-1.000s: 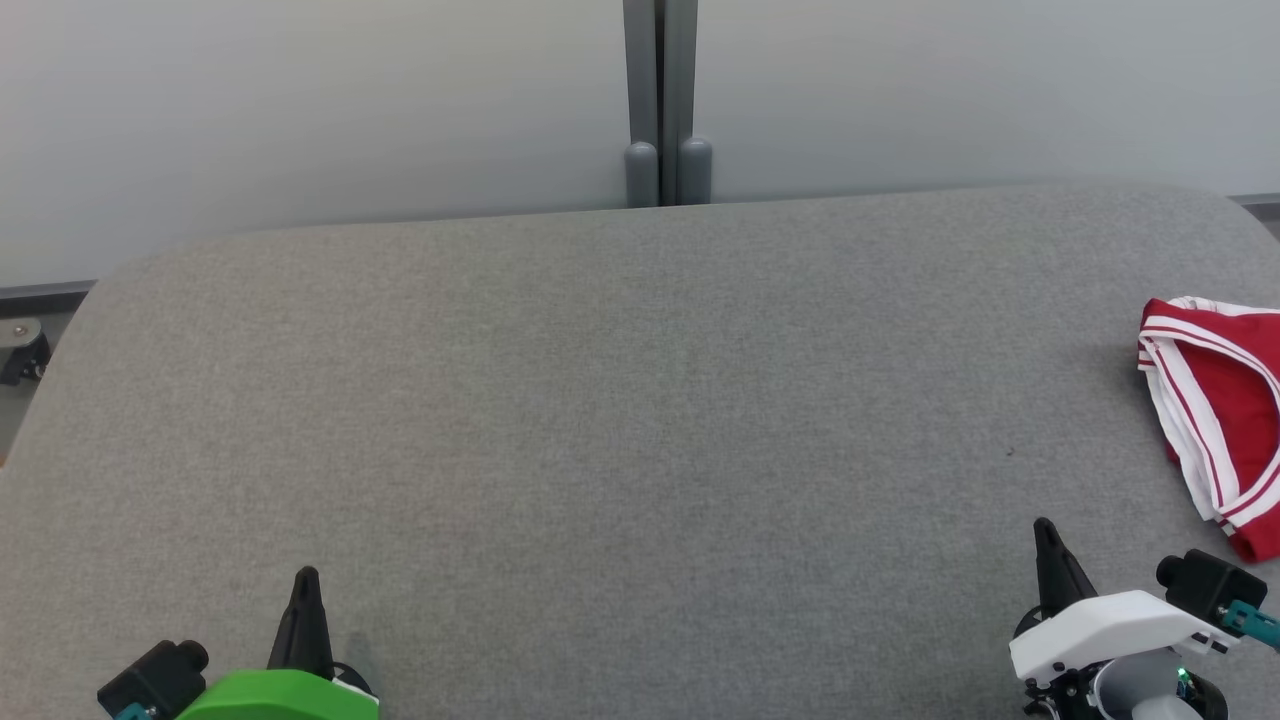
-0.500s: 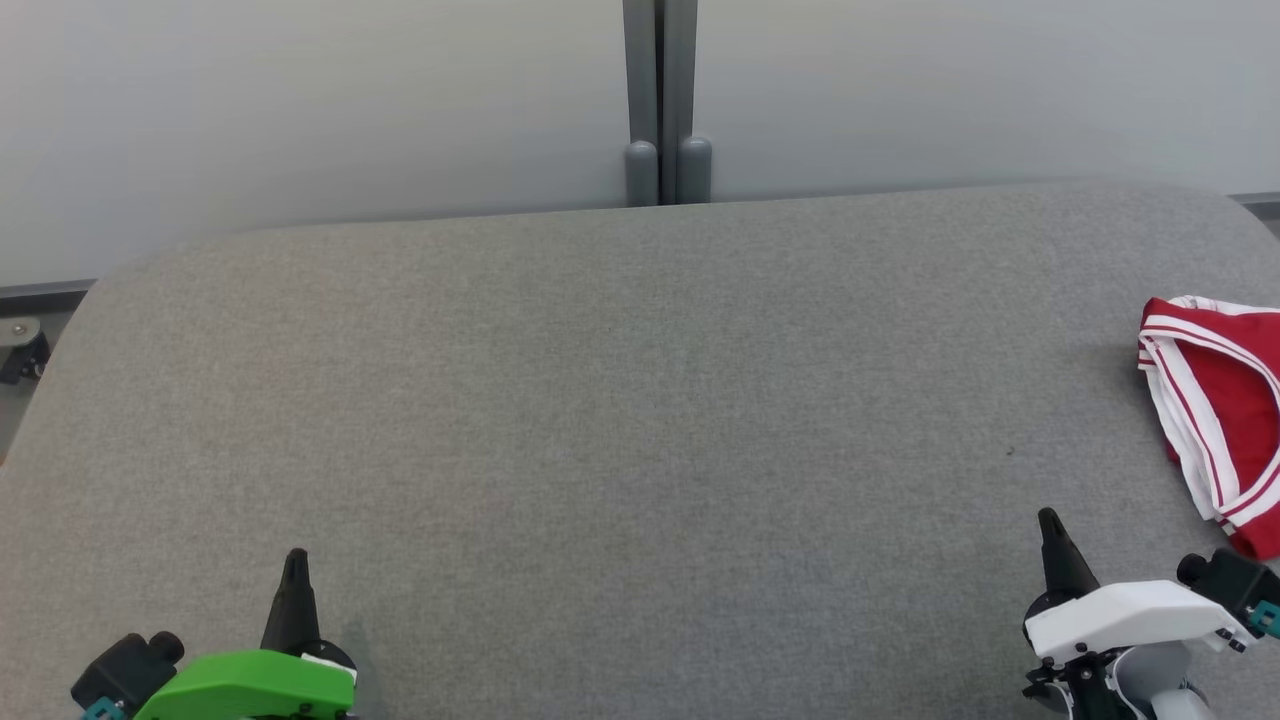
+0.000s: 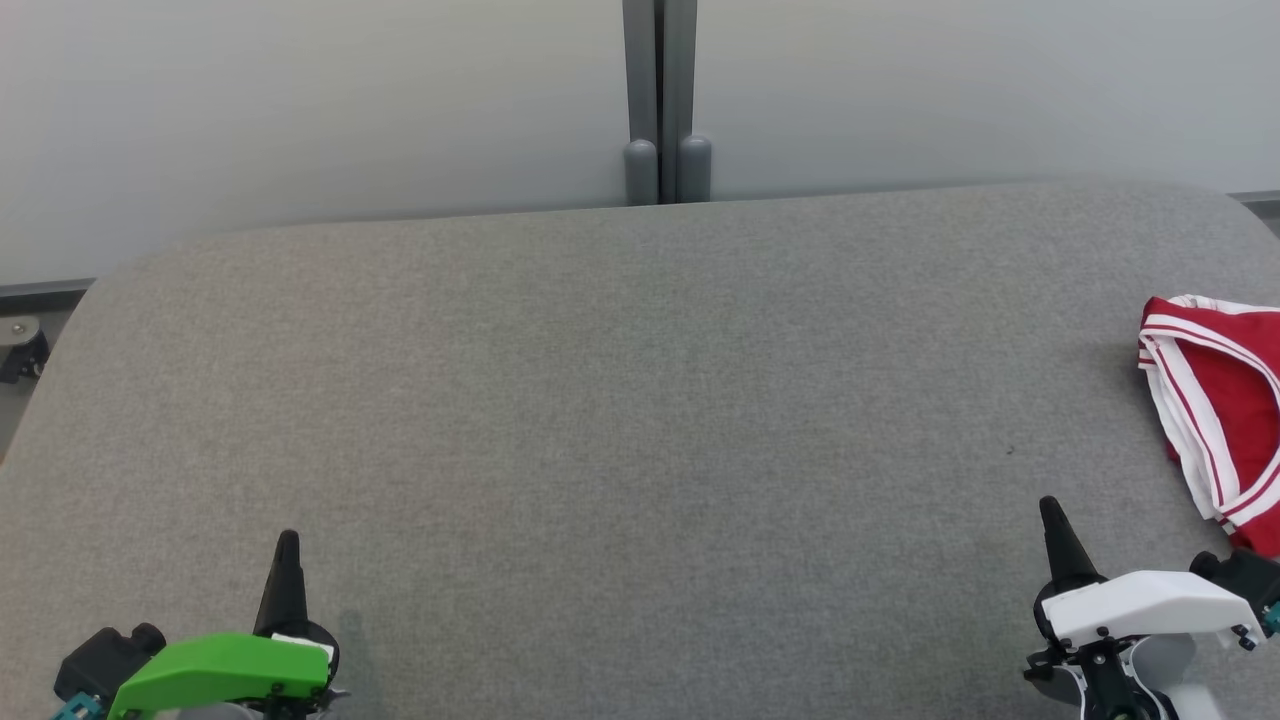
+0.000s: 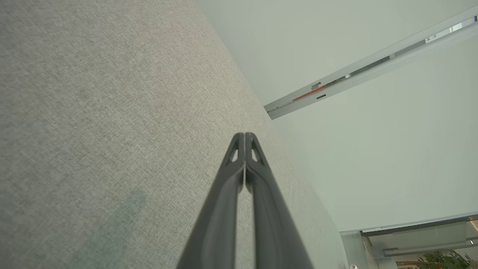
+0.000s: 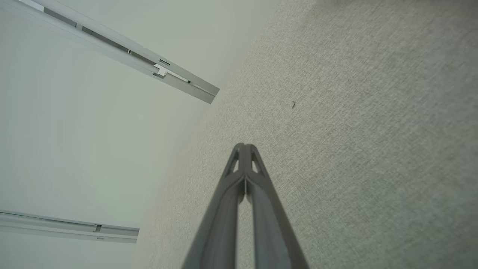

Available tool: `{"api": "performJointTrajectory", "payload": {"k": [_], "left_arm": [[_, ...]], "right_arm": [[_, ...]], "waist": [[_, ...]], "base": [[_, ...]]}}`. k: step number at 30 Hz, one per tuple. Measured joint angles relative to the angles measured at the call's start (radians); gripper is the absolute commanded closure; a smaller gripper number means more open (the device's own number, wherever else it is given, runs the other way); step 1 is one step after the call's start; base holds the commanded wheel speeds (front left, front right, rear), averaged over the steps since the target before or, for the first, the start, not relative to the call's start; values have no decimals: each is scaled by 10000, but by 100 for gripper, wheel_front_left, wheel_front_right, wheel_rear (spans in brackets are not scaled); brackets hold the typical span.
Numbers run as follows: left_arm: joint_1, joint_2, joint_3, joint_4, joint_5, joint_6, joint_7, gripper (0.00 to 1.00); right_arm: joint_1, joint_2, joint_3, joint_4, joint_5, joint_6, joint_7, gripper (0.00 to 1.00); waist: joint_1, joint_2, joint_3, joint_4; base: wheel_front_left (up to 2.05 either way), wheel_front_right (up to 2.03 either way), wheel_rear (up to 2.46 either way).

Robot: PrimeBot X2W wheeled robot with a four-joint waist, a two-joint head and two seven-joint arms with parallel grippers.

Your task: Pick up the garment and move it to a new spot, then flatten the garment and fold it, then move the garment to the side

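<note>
Lying against the right edge of the table [image 3: 640,400], the garment [image 3: 1225,420] is red with white striped bands. It is bunched or loosely doubled, and part of it is cut off by the side of the head view. Its visible long axis runs far-to-near, roughly parallel with that right edge.

The right gripper [image 3: 1050,510] sits at the near right corner with its fingers pressed together and nothing between them. The garment lies beyond it and further right, near but not touching.

The left gripper [image 3: 287,540] sits at the near left corner, also closed and empty, with the whole width of the table between it and the cloth. Both wrist views show each pair of fingers meeting at the tips over bare grey fabric.

Judgement: the right arm is much the nearer. To reach the cloth it would go forward and outward toward the right edge, opening first.

Count:
- one garment
- two grippers
- one table
- one small dark speck [image 3: 1009,452] on the cloth surface, just beyond and to the left of the right gripper's tip
- two grey posts [image 3: 660,100] behind the far edge
</note>
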Motion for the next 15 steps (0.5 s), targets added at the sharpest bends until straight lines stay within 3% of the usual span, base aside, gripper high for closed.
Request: {"api": "performJointTrajectory", "payload": {"k": [15], "left_arm": [[-208, 4, 138, -215, -1438, 12, 389, 100]], "right_arm": [[-64, -17, -58, -286, 1580, 0, 374, 100]], "waist": [[1, 0, 16, -3]], "base": [[0, 0, 0]]}}
